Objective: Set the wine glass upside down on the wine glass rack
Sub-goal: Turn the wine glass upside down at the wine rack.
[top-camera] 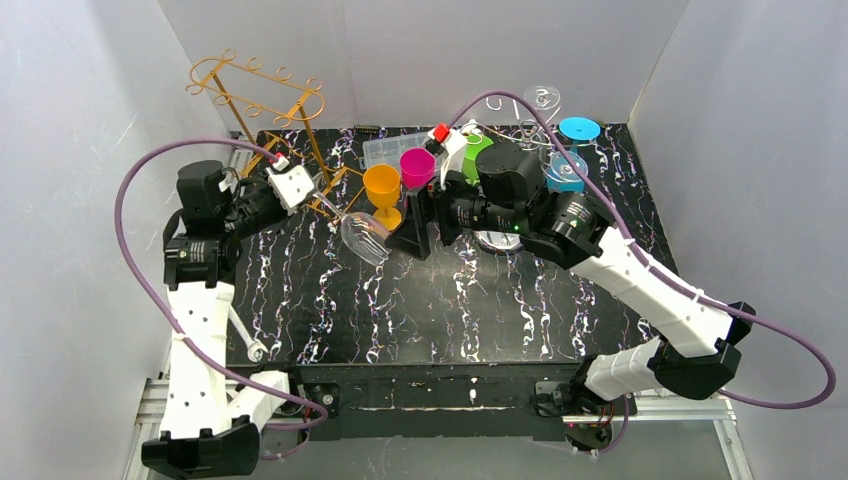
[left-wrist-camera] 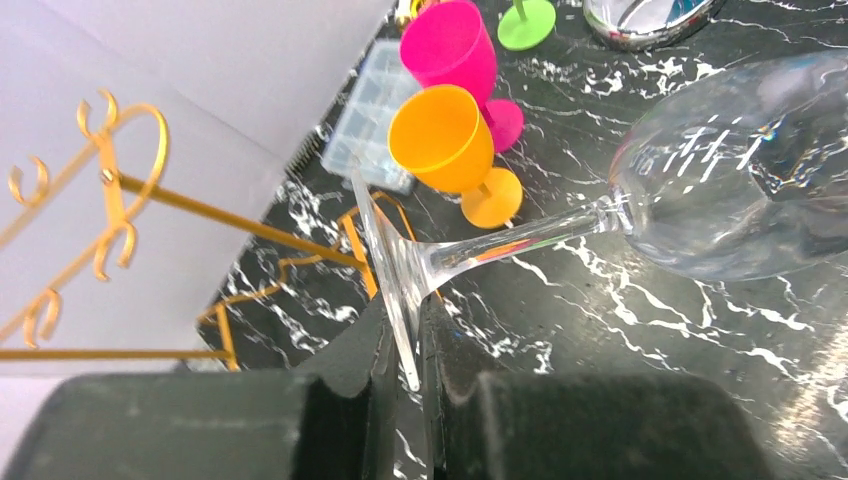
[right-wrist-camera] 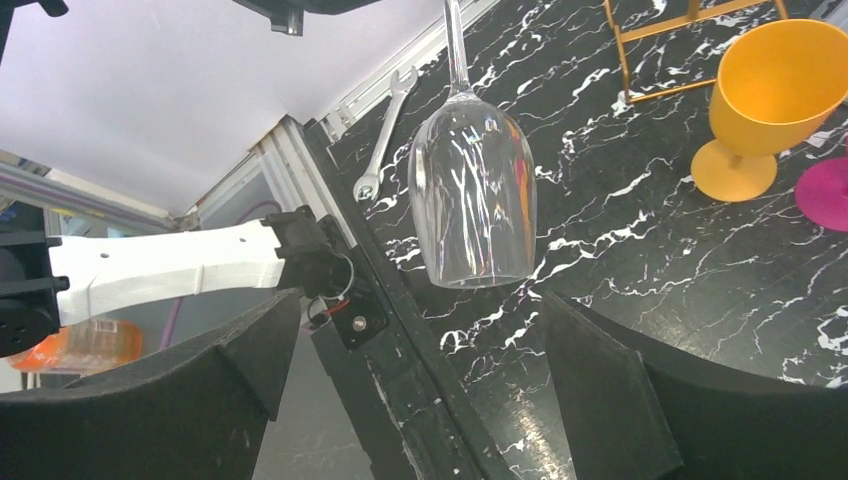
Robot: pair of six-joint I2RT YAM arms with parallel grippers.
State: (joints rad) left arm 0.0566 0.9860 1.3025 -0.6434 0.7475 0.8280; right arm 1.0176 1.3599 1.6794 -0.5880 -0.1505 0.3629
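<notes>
**Black-padded left gripper (left-wrist-camera: pixel 405 345) alone holds clear wine glass (left-wrist-camera: pixel 740 180)**

Its fingers (left-wrist-camera: pixel 350 400) pinch the glass's flat foot, the bowl slanting over the black marbled table (left-wrist-camera: pixel 600 340). Facing the rim, the right gripper (right-wrist-camera: pixel 418 310) gapes wide, touching nothing. So thin a hold could let the glass swivel or slip, striking the orange plastic goblet (left-wrist-camera: pixel 440 140) short of the gold wire rack (left-wrist-camera: pixel 108 200) beyond.

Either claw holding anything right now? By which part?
Left claw pinches the clear wine glass by the edge of its foot. Right claw is open, holding nothing.
</notes>
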